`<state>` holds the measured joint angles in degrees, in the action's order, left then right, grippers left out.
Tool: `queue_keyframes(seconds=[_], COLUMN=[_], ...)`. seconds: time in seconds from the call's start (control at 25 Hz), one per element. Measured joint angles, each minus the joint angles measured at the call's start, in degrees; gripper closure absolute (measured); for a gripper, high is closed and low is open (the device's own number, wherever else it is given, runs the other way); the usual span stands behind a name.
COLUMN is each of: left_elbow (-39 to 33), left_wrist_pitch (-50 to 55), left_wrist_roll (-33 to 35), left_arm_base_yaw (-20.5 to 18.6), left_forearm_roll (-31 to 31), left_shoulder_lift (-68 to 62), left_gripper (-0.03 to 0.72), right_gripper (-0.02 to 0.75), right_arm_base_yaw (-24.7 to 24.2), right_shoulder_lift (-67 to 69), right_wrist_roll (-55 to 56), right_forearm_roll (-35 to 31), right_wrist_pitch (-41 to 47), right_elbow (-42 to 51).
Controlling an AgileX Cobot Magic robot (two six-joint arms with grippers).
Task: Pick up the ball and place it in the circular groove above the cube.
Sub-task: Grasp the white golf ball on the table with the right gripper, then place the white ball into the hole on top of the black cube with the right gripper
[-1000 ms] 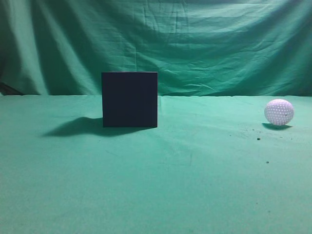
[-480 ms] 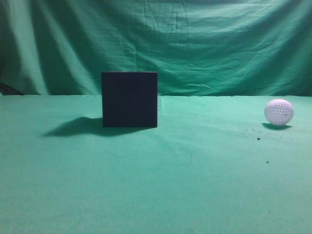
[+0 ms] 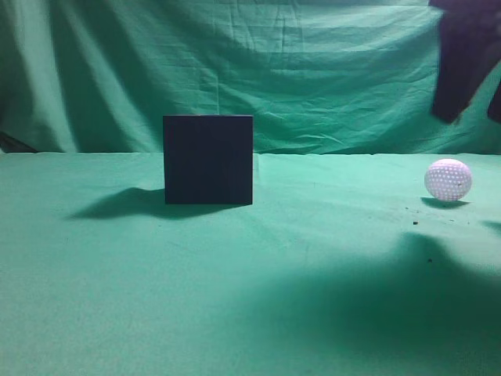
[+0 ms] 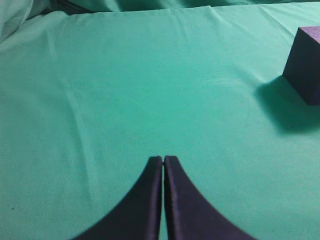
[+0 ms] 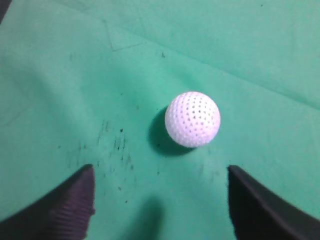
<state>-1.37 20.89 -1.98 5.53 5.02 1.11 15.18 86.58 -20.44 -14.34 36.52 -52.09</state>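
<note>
The white dimpled ball [image 3: 448, 180] rests on the green cloth at the far right; it also shows in the right wrist view [image 5: 192, 119]. The dark cube [image 3: 208, 160] stands left of centre, and its corner shows in the left wrist view [image 4: 306, 64]. Its top groove is hidden. My right gripper [image 3: 470, 102] hangs high above the ball at the top right, dark and blurred. In the right wrist view the gripper [image 5: 160, 172] is open and empty, with the ball just ahead of the gap. My left gripper [image 4: 163, 159] is shut and empty, well left of the cube.
Green cloth covers the table [image 3: 250, 298] and hangs as a backdrop [image 3: 313, 70]. Small dark specks [image 3: 415, 222] lie on the cloth near the ball. A large shadow falls across the front right.
My right arm has come into the exterior view at the top right, above the ball, casting a shadow on the cloth. The ball and cube have not moved.
</note>
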Motion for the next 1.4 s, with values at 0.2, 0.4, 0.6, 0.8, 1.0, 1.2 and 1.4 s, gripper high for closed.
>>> queue_keyframes(seconds=[0.2,0.4,0.6,0.8,1.0,1.2,1.4], left_elbow=[0.0,0.0,0.0,0.0,0.0,0.0,0.0], left_wrist_pitch=[0.0,0.0,0.0,0.0,0.0,0.0,0.0], left_wrist_roll=[0.0,0.0,0.0,0.0,0.0,0.0,0.0], left_arm_base_yaw=[0.0,0.0,0.0,0.0,0.0,0.0,0.0], left_forearm_roll=[0.0,0.0,0.0,0.0,0.0,0.0,0.0], left_shoulder_lift=[0.0,0.0,0.0,0.0,0.0,0.0,0.0], left_gripper=[0.688,0.688,0.688,0.688,0.688,0.688,0.688], right_gripper=[0.122,0.122,0.167,0.233,0.440,0.428,0.428], right_arm_base_yaw=[0.0,0.0,0.0,0.0,0.0,0.1,4.0], right_shoulder_lift=[7.4,13.1,17.5,18.8,18.8,18.5,14.3], right_wrist_roll=[1.3,1.7,1.8,1.8,3.0,5.0,5.1], right_forearm_roll=[0.1,0.1,1.1,1.6,1.7,0.0,-2.5], right_wrist_pitch=[-2.8,-4.0,-4.6,-4.7,-4.7,0.2,4.0], right_elbow=[-3.8,-7.1,-8.4,-8.4,-8.6,-12.7,-22.4])
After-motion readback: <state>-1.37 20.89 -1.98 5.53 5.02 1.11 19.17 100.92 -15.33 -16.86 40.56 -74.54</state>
